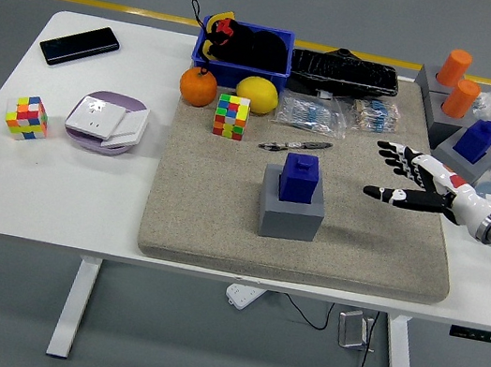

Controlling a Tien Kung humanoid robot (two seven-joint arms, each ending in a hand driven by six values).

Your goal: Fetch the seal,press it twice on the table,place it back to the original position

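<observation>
A blue seal point(301, 176) stands upright on a grey block point(290, 210) in the middle of the beige felt mat point(219, 226). My right hand point(401, 178), white and black, hovers over the mat's right part, well to the right of the seal, with its fingers point(394, 153) spread and nothing in it. The left arm does not show.
A black pen point(294, 145) lies behind the seal. Further back sit a colour cube point(232, 116), an orange point(198, 87), a lemon point(257, 94) and a blue bin point(244, 54). At right a grey holder point(465, 154) carries another blue seal point(476, 140), with orange seals point(458, 83) behind.
</observation>
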